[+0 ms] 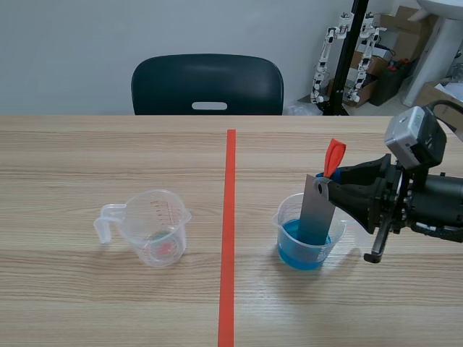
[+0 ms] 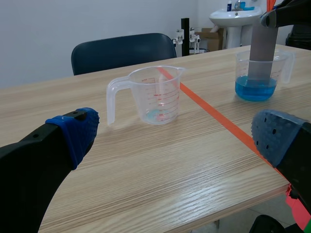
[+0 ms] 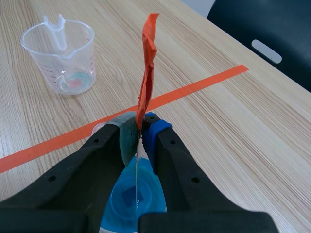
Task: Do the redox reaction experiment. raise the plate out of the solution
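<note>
The right fingers [image 3: 158,133] pinch the plate [image 1: 316,213] at its top, by the orange tag [image 1: 333,157]. Its lower end sits in the blue solution [image 1: 296,235] in the right cup [image 1: 279,218], so the lift looks barely begun. The left fingers [image 2: 73,131] gape wide, empty.

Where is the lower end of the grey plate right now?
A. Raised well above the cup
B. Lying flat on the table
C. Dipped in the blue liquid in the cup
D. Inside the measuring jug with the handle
C: the grey plate stands with its lower end in the blue liquid inside the clear cup, while the right gripper is shut on its top.
</note>
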